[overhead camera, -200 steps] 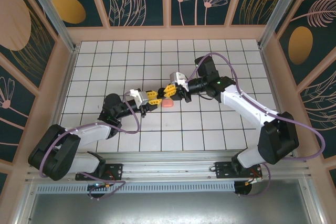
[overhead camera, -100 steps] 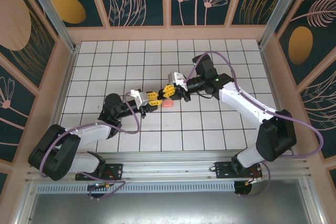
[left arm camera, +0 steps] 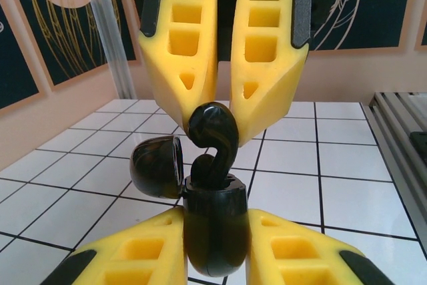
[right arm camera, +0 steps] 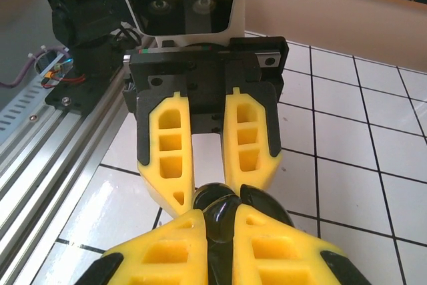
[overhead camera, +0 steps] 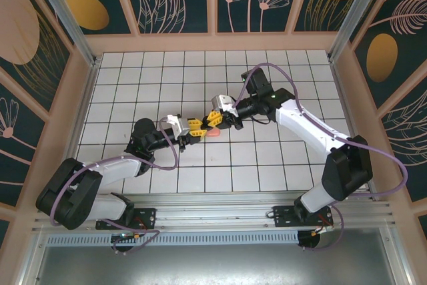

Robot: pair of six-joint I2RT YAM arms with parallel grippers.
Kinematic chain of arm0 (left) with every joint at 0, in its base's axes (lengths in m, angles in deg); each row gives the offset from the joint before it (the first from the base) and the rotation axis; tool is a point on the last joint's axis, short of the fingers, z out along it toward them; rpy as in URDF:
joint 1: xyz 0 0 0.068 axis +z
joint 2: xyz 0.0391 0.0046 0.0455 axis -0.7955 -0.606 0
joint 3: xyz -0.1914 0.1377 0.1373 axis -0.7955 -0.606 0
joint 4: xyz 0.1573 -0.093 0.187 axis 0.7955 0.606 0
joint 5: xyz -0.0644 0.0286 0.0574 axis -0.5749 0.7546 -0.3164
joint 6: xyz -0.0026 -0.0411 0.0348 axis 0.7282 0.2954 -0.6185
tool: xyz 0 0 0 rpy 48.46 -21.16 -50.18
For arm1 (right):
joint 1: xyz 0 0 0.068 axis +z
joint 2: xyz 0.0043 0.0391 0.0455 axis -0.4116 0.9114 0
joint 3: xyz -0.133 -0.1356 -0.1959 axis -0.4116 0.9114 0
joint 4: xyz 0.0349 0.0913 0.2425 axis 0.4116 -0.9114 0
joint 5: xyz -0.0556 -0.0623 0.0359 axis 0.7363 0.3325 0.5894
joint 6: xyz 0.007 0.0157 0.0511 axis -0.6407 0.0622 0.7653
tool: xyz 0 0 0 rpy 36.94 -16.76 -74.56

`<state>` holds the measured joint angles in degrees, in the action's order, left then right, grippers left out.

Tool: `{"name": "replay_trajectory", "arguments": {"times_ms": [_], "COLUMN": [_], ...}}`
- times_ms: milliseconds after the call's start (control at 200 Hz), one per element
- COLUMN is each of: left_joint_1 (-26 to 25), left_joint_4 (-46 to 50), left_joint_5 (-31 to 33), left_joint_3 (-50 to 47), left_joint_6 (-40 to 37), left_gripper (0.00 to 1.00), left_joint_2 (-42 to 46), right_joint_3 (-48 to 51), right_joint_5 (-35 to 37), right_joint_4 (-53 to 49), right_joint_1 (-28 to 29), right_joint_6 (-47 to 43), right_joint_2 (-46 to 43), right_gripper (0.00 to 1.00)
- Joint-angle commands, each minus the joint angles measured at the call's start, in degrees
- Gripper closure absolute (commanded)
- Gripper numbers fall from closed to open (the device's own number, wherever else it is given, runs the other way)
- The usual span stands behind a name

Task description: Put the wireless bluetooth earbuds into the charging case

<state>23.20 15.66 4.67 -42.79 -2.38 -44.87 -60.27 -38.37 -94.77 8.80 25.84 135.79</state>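
From above, the left gripper and the right gripper meet tip to tip near the middle of the tiled worktop. In the left wrist view, the left gripper pinches a black charging case (lid hinged open sideways). The right gripper clamps a black earbud whose stem enters the case. In the right wrist view, the right gripper is pressed onto that earbud, with the left gripper facing it.
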Motion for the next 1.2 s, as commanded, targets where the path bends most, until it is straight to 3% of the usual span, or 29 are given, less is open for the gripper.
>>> {"name": "replay_trajectory", "arguments": {"times_ms": [0, 621, 1191], "left_joint_1": [-0.6, -1.0, -1.0], "left_joint_4": [-4.8, -4.5, -6.7], "left_joint_5": [-3.1, -5.6, -6.1], "left_joint_3": [2.8, 3.5, 3.0], "left_joint_6": [-0.2, 0.5, 2.2], "left_gripper": [0.77, 0.77, 0.77], "left_joint_2": [0.8, 0.5, 0.4], "right_joint_3": [-1.6, -5.6, -1.2], "right_joint_5": [1.5, 8.5, -1.3], "right_joint_4": [-5.9, -12.2, -7.2], "right_joint_1": [0.5, 3.0, -1.4], "right_joint_6": [-3.5, -8.6, -7.1], "right_joint_2": [1.8, 4.7, 0.8], "right_gripper": [0.88, 0.88, 0.88]}}
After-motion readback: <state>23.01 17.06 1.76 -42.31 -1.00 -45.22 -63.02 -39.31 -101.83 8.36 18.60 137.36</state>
